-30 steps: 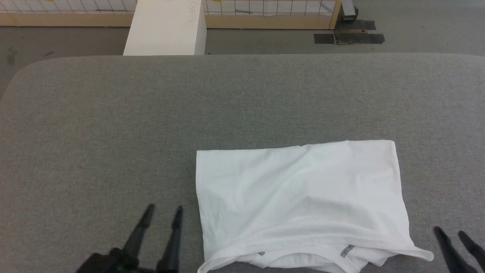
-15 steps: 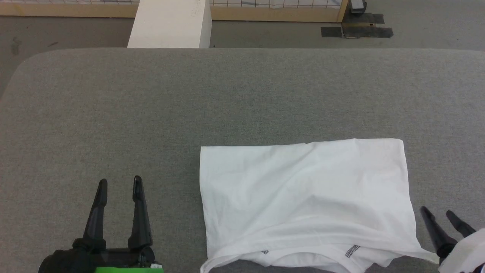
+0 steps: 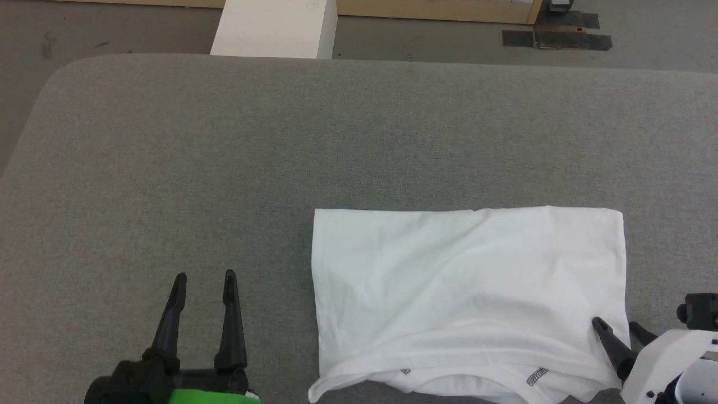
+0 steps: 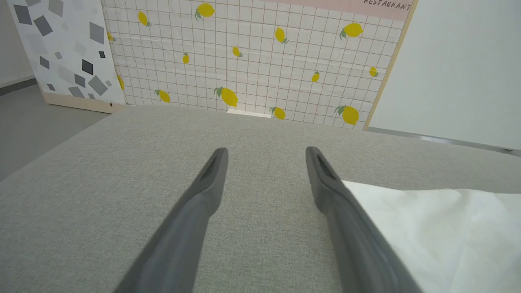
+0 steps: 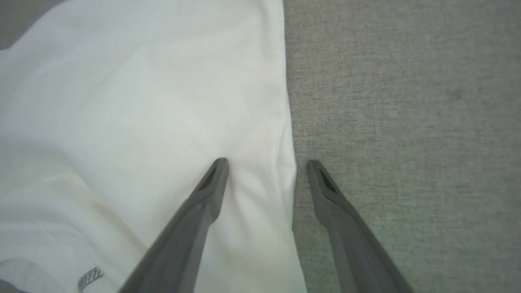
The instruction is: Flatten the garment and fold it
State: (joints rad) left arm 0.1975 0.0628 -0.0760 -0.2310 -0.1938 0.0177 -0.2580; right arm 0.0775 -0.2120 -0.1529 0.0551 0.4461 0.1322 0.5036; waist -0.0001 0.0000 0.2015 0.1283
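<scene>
White thin cloth: the garment (image 3: 465, 292) lies as a rough rectangle on the grey table (image 3: 224, 140), near side, toward my right, collar end nearest me. My right gripper (image 5: 265, 162) is spread and holds nothing, straddling the cloth's right edge. My left gripper (image 3: 205, 276) is likewise spread and holds nothing, well apart from the left edge. Risk: a pinch here may catch only the top layer (thin fabric, layers slide) and skew the stack.

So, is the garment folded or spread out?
Folded: the garment lies as a compact rectangle on the table, layers stacked along its near edge.
</scene>
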